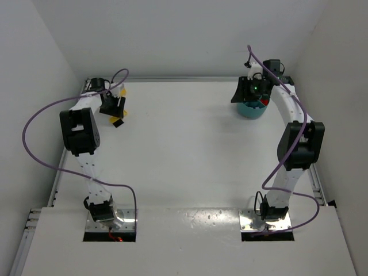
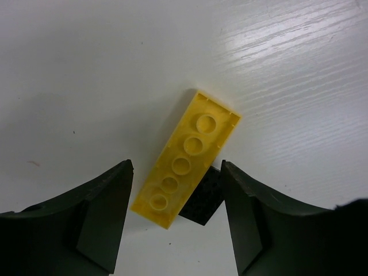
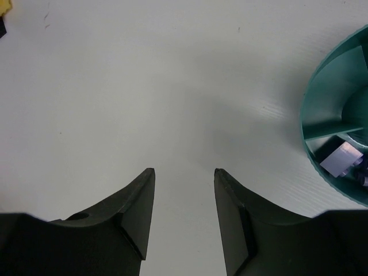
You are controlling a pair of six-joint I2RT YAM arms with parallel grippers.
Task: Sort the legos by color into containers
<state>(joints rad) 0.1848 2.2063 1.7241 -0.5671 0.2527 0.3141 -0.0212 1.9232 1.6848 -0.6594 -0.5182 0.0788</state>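
Observation:
A yellow lego (image 2: pixel 185 162), a flat plate with a row of studs, lies on the white table with its near end between the fingers of my left gripper (image 2: pixel 177 163). A small black piece (image 2: pixel 204 198) lies partly under it, close to the right finger. The jaws stand apart, and a gap shows beside the left finger. In the top view the left gripper (image 1: pixel 113 108) is at the far left of the table. My right gripper (image 3: pixel 184 170) is open and empty over bare table beside the teal container (image 3: pixel 322 115). A pale purple lego (image 3: pixel 343 159) lies in one compartment, and a red one (image 1: pixel 264 102) shows in the dish.
The teal dish (image 1: pixel 252 110) sits at the far right, under the right arm's wrist. Purple cables (image 1: pixel 34 129) loop off both arms. White walls close the table at the back and on both sides. A bit of yellow (image 3: pixel 4 6) shows at the right wrist view's top left corner.

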